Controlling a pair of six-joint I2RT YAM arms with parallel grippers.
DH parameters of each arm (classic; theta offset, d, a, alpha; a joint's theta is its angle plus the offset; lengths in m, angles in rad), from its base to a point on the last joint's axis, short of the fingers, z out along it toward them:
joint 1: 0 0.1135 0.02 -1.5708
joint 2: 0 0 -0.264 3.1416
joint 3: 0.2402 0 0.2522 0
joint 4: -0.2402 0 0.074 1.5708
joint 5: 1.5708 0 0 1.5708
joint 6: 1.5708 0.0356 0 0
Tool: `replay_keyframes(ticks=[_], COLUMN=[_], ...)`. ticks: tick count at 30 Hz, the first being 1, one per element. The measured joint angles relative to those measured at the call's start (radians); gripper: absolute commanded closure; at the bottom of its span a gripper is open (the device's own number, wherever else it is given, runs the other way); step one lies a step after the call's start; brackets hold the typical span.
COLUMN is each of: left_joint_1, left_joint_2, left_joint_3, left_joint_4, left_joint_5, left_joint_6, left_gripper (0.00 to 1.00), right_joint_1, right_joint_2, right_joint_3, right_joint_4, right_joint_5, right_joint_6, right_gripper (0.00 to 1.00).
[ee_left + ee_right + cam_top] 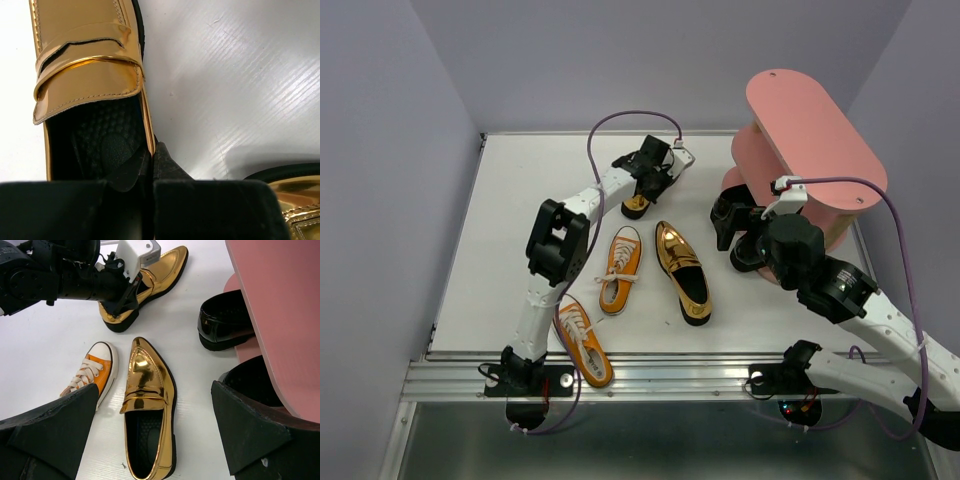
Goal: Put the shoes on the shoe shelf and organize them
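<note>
My left gripper [152, 156] is shut on the side wall of a shiny gold loafer [85, 75] at the far middle of the table [500, 230]. From above, that gripper [642, 188] covers most of the shoe. The second gold loafer [150, 405] lies flat to the left of my right gripper [154, 390], which is open, wide and empty. Two glossy black shoes [225, 322] [250, 380] sit at the foot of the pink shoe shelf [810, 140]. One orange sneaker [620, 268] lies left of the loose loafer. Another orange sneaker [584, 342] is at the near edge.
The shelf fills the far right corner, and its top board [280, 305] overhangs the black shoes. My right gripper [735, 225] hovers just left of the shelf's base. Grey walls close in the table on three sides.
</note>
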Motion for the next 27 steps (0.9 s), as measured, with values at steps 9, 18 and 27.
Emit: replay_keyframes(ticks=[9, 18, 27], left_joint_1=[0.0, -0.001, 0.003], left_joint_2=[-0.055, -0.217, -0.342], left_joint_3=[-0.037, -0.104, -0.249], left_joint_4=[0.027, 0.113, 0.243], left_joint_5=[-0.039, -0.145, -0.429], left_joint_6=[-0.016, -0.095, -0.257], left_gripper=[0.01, 0.01, 0.01], right_joint_1=[0.0, 0.0, 0.0], right_joint_2=[0.001, 0.007, 0.009], right_joint_3=[0.0, 0.0, 0.0], right_joint_4=[-0.003, -0.003, -0.002], right_joint_5=[0.0, 0.0, 0.002], right_joint_6=[0.002, 0.003, 0.003], right_gripper=[0.0, 0.0, 0.0])
